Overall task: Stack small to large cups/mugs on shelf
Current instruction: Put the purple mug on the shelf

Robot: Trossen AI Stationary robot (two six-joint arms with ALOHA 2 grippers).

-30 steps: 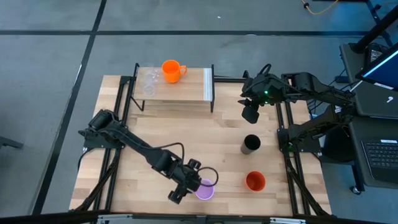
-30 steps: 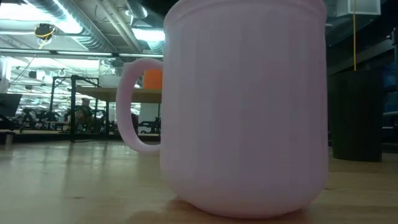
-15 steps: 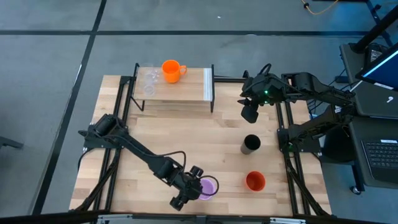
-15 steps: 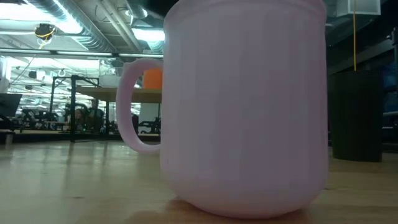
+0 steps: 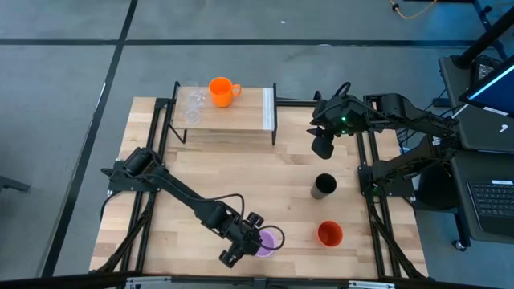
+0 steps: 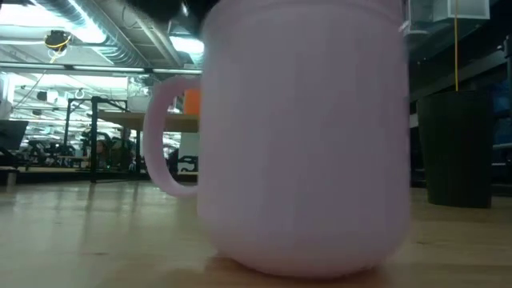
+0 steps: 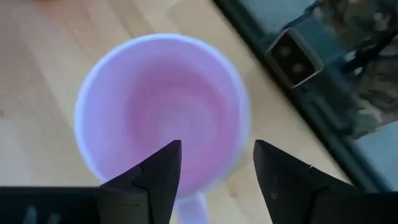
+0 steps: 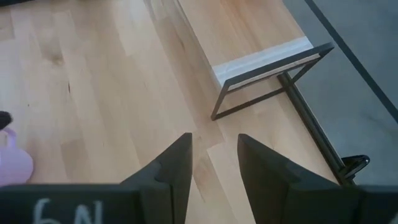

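We are looking down on the left gripper point(image 5: 247, 238) reaching to the near edge of the table point(image 5: 241, 177), where it is hovering right over the lilac mug point(image 5: 267, 242); in the left wrist view its two dark fingers point(image 7: 152, 180) are standing apart with the mug's rim and handle root showing between them, not closed on anything. The mug is sitting upright on the tabletop and is filling most of the low view point(image 6: 300, 136). The right gripper point(image 5: 324, 144) is waiting above the table's far right part, beside the shelf point(image 5: 255, 112), its fingers point(image 8: 171, 168) parted and holding nothing. We are seeing the orange mug point(image 5: 222, 91) standing on the shelf, with the two clear glasses point(image 5: 192, 105) just beside it toward the shelf's left end. The black tumbler point(image 5: 324, 186) is standing on the table's right side, and the red-orange cup point(image 5: 329, 234) is sitting nearer the front edge, well apart from the lilac mug.
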